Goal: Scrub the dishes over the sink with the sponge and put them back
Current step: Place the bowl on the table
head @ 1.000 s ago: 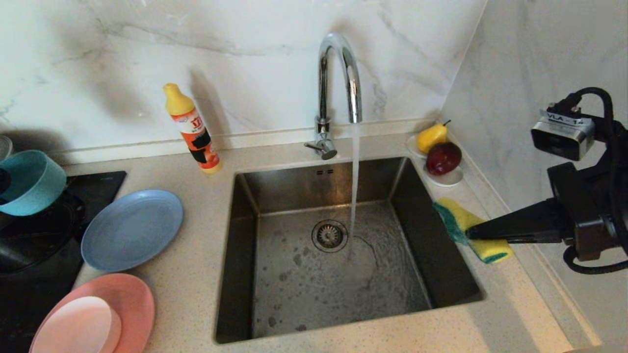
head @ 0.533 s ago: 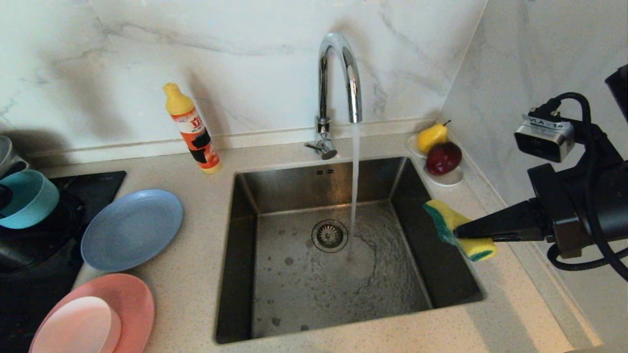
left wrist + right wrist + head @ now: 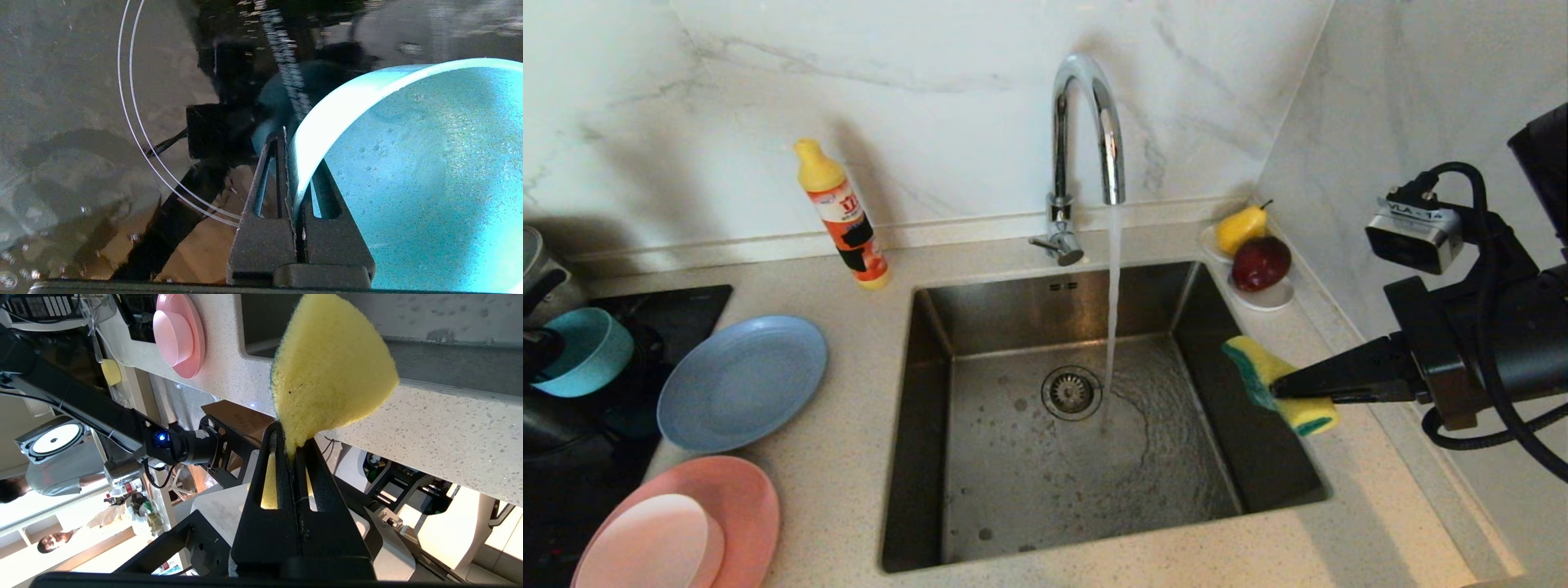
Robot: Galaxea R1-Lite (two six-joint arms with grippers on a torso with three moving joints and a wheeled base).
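Note:
My left gripper is shut on the rim of the teal bowl. In the head view it holds that bowl low over the black cooktop at the far left. My right gripper is shut on the yellow sponge with its green face, held level at the right edge of the sink. The same sponge fills the right wrist view. The blue plate lies on the counter. In front of it the pale pink bowl sits on the pink plate.
Water runs from the chrome faucet into the basin near the drain. A detergent bottle stands behind the sink's left corner. A small white dish with a pear and red fruit sits at the back right. A steel pot is at the far left.
The left gripper has lowered the teal bowl toward the cooktop. The right gripper has carried the sponge a little to the left, over the sink's right edge.

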